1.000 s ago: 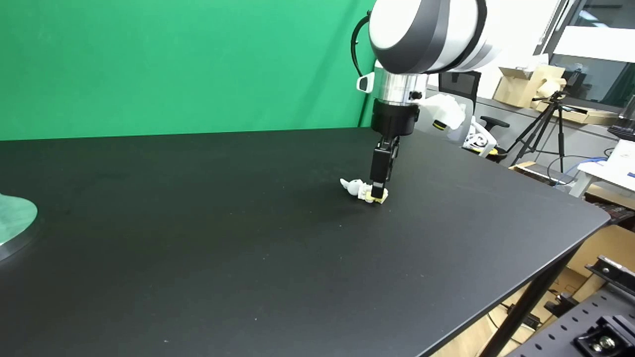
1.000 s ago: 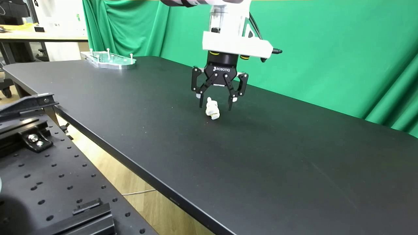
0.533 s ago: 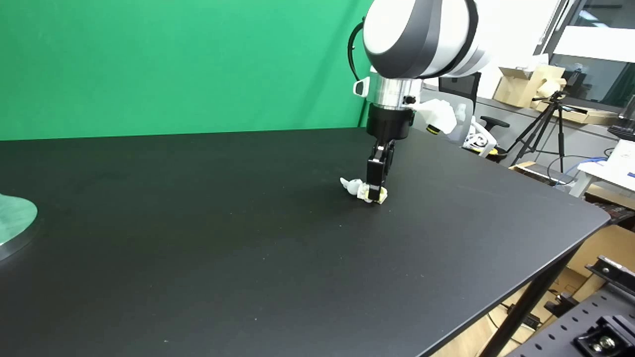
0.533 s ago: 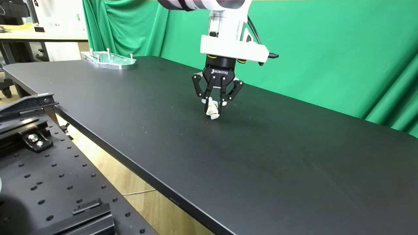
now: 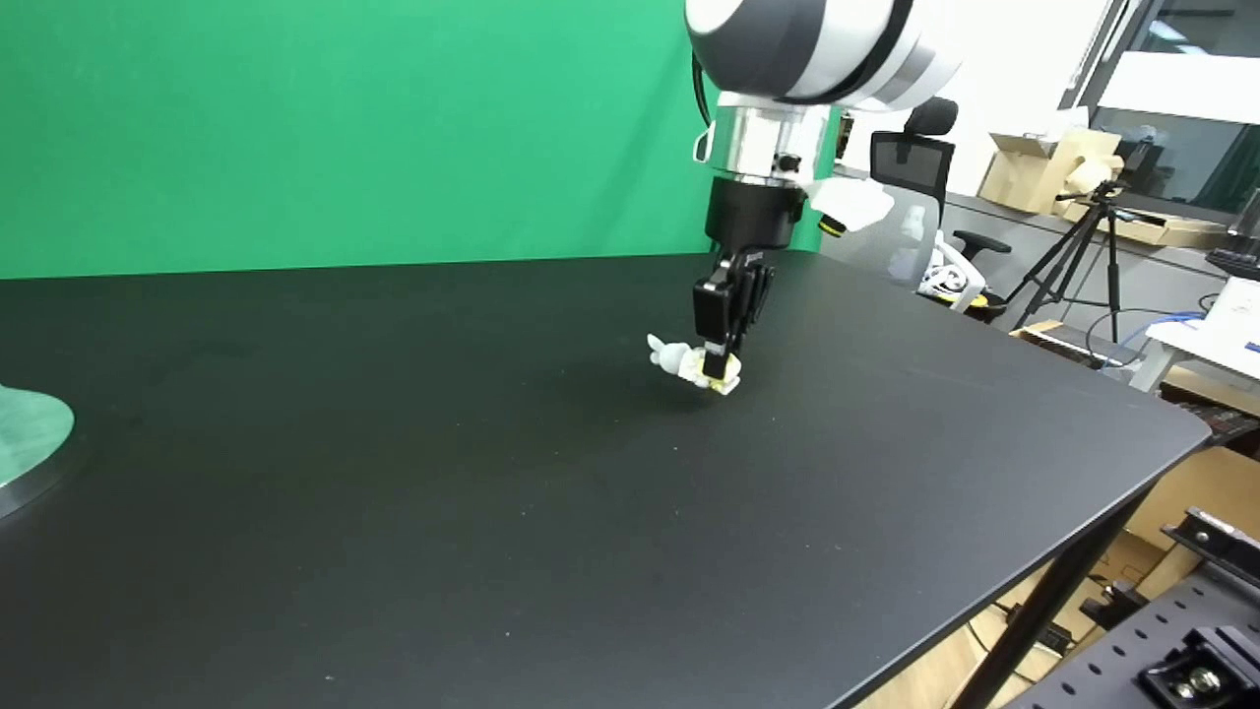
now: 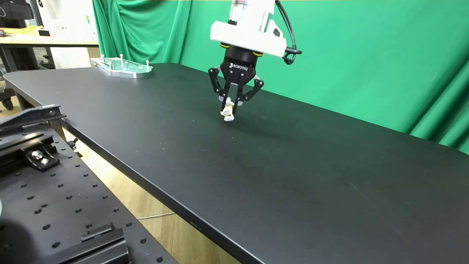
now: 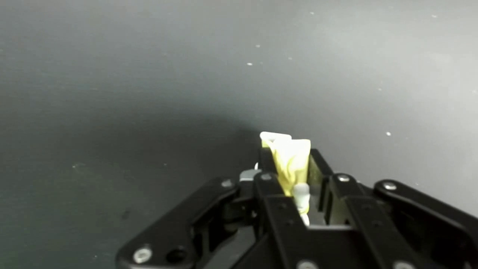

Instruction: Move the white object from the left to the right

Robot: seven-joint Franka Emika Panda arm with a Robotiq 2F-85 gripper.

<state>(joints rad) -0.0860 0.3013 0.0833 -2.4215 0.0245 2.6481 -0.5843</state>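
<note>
One black counter (image 5: 394, 532) spreads beneath your jaws, which pinch the white-and-yellow toy figure (image 5: 692, 365) just above it. Gripped near one end, it could swivel if you swing fast; carried low, its overhanging end (image 5: 665, 355) may catch.

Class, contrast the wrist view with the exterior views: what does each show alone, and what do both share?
Wrist view only: a broad yellow area on the white object; elsewhere just traces show. Exterior views only: the green backdrop, the arm and, in an exterior view, a tripod. Shared: the tabletop and the gripper holding the white object.
</note>
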